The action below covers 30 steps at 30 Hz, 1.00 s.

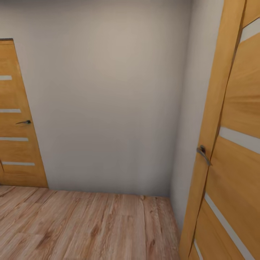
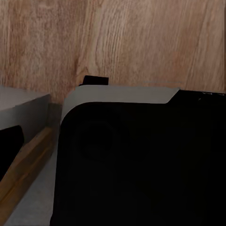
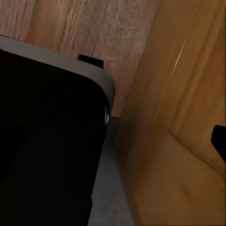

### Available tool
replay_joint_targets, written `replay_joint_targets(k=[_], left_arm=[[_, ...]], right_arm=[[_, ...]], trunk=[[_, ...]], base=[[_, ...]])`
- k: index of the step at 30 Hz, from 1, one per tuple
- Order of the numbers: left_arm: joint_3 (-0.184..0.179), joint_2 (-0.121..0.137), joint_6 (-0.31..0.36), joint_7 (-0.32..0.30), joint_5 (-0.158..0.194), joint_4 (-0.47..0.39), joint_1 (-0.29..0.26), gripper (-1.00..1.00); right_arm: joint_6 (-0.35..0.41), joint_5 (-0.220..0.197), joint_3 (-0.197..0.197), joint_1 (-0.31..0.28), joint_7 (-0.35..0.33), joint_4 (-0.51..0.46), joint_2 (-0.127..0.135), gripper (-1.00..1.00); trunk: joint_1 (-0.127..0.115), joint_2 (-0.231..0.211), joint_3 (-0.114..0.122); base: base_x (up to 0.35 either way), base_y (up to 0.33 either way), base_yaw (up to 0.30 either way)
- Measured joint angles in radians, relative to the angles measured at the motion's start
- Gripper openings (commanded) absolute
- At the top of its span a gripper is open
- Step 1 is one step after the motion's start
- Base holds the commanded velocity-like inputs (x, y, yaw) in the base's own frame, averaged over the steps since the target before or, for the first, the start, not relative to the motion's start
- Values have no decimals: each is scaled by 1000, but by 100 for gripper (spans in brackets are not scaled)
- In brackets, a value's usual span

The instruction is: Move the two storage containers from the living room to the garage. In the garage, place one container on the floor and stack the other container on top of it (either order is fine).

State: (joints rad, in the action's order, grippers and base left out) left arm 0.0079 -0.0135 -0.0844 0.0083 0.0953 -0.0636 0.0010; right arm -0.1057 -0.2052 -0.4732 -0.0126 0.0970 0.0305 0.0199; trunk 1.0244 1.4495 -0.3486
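Neither pincer's fingers can be made out, so whether the left or the right one is spread or closed cannot be told; no bin is seen carried in either wrist view. Both wrist cameras are pointed down past a large dark body with a pale grey rim point(image 2: 122, 95), apparently part of the robot itself, which suggests the arms are kept tucked in for driving.

A plain pale wall point(image 1: 108, 94) takes up most of the head view, met along its lower edge by the light plank floor point(image 1: 83, 227). At the right edge an orange-wood door point(image 1: 231, 144) with pale stripes is seen very close, and its grey lever handle point(image 1: 203, 153) juts out beside the frame. A second matching door point(image 1: 16, 122) is set into the wall at the left edge, shut, with a smaller handle point(image 1: 24, 122).

The two orange-red bins are not seen, and the floor is plank rather than concrete, so the garage is judged not yet reached. The robot is judged to be on its way between rooms.
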Motion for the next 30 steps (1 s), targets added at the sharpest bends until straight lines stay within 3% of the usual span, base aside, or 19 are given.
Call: replay_joint_targets(k=[19, 30], left_arm=[[0, 0, -1, 0, 0, 0, 0, 100], [0, 0, -1, 0, -1, -1, 0, 100]], right_arm=[[-1, 2, 0, 0, 0, 0, 1, 100], [-3, 1, 0, 0, 1, 0, 5, 100]], trunk=[[0, 0, 0], [1, 0, 0]], base=[[317, 0, 3], [131, 0, 220]])
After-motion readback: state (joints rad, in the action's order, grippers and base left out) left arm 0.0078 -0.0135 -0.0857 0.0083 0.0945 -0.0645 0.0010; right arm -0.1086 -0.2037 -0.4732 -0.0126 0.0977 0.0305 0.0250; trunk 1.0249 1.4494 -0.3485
